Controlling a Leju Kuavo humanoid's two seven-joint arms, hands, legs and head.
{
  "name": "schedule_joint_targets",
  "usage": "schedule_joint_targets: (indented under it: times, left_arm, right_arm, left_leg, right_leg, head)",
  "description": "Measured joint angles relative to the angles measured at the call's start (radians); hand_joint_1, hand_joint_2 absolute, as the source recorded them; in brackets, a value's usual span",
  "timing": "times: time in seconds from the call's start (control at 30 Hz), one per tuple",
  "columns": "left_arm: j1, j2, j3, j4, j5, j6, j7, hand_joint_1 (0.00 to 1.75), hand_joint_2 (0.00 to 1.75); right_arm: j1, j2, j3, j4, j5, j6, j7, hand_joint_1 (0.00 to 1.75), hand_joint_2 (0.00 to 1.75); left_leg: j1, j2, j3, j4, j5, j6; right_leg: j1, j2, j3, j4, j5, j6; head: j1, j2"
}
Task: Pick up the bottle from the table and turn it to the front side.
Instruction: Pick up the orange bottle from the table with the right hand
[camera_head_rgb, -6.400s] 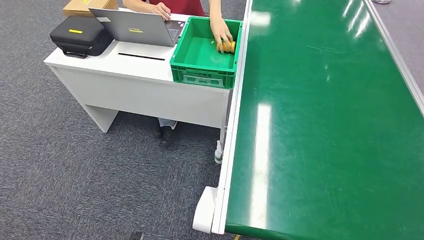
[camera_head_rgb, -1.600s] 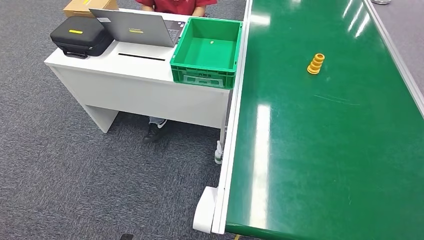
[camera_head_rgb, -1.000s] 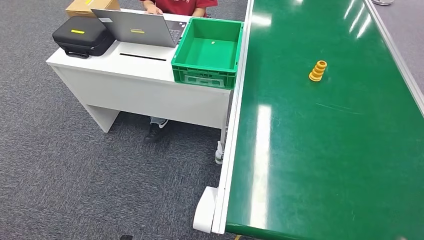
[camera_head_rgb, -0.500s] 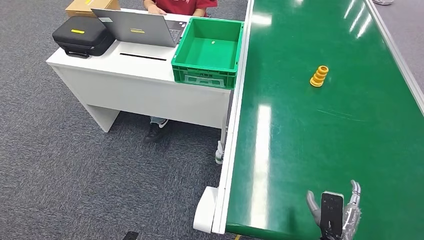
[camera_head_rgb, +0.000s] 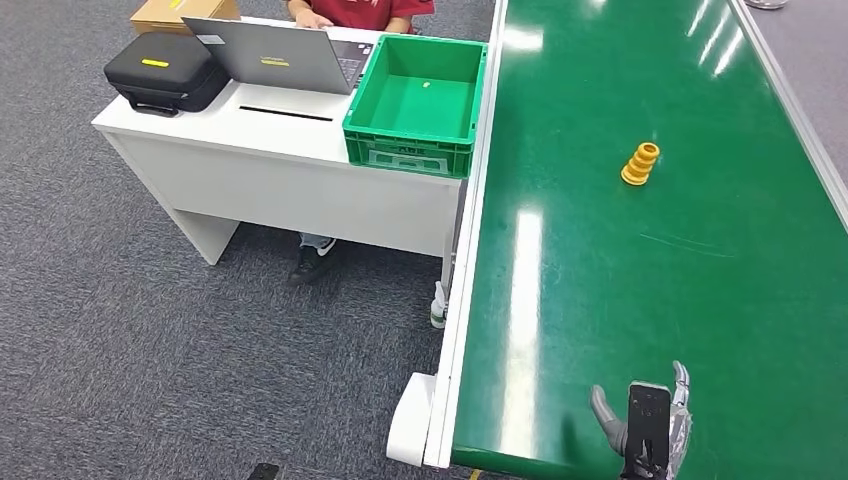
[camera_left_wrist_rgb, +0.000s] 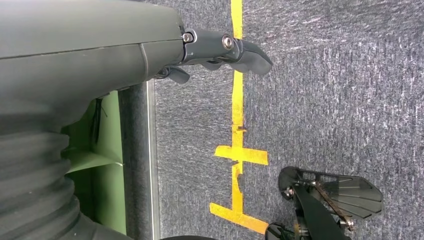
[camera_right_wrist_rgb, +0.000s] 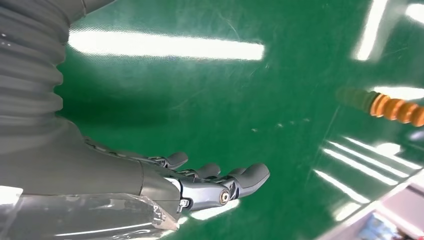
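On my head view, the green belt table (camera_head_rgb: 650, 260) fills the right side of the frame, and the only thing I see lying on it is the ribbed yellow bottle (camera_head_rgb: 640, 164), standing upright at upper right, well clear of both edges. At upper left, the white desk (camera_head_rgb: 270, 150) carries a black case (camera_head_rgb: 165, 70), a cardboard box (camera_head_rgb: 170, 12), an open laptop (camera_head_rgb: 275, 55) and a green crate (camera_head_rgb: 415, 100) at its right end, beside the belt's rail.
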Motion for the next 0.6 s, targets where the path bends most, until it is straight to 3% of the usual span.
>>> schedule_joint_targets:
  times: [0.6]
  left_arm:
    - [0.001, -0.010, -0.020, 0.000, -0.014, 0.000, 0.010, 0.00, 1.75]
  right_arm:
    - [0.002, -0.010, -0.096, 0.037, -0.084, -0.080, 0.018, 0.00, 1.75]
  left_leg:
    - [0.000, 0.000, 0.000, 0.000, 0.000, 0.000]
  right_leg:
    - [0.000, 0.000, 0.000, 0.000, 0.000, 0.000]
  head:
    - [0.000, 0.000]
